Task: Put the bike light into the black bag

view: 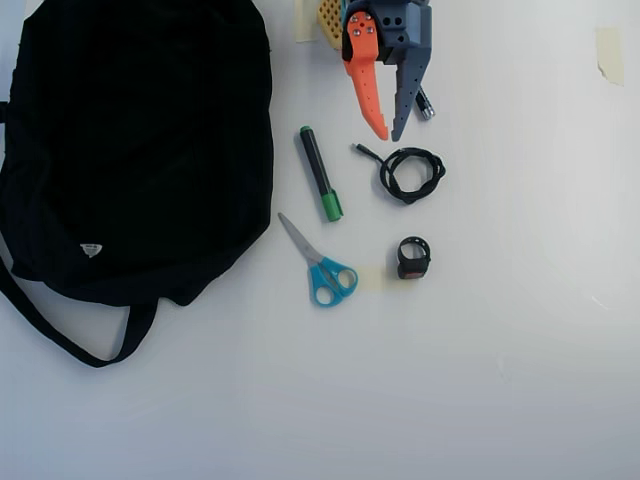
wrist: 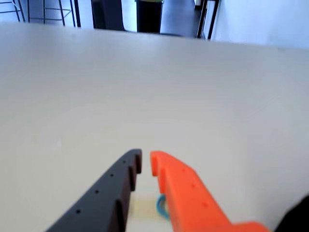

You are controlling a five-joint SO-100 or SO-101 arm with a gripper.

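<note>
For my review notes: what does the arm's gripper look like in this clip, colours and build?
The gripper has two tapered, pointed fingers: one bright orange, one dark grey to black. The wrist view shows notched inner edges and small holes on both fingers. Overhead, the grey wrist housing carries round screw points. No cables or markings are visible on the gripper itself.

You are working in what looks like an office or a lab room, not a home. The table (view: 520,380) is wide, plain and white, and the wrist view shows behind its far edge some thin black metal legs (wrist: 208,18) of furniture (chairs or stools, you cannot tell which), a dark bin-like box (wrist: 148,15) and a smooth grey floor. Small pieces of pale tape (view: 608,52) are stuck on the table top.
</note>
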